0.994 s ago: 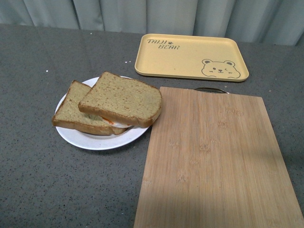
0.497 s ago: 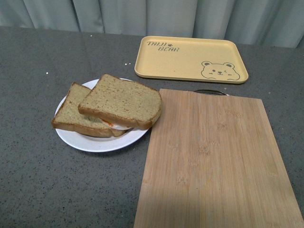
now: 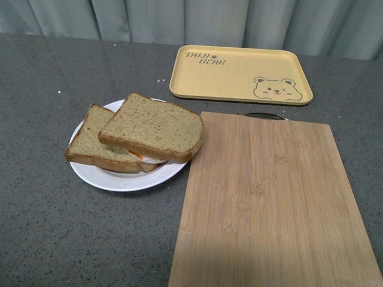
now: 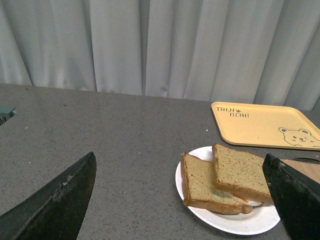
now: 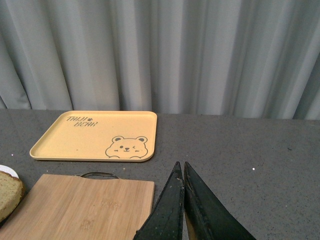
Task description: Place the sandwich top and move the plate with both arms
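The sandwich top overlaps a lower slice on the plate, perhaps egg between.

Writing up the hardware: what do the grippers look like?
The left gripper and right gripper show only their fingers: matte black, wedge-shaped, tapering to pointed tips, with faintly speckled surfaces. No cables, markings or arm links are in view.

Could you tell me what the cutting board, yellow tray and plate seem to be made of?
Cutting board: bamboo or wood, matte; visible grain and strips.
Yellow tray: probably matte plastic or bamboo fibre; uniform colour, printed bear.
Plate: likely glazed ceramic or melamine; smooth white sheen.
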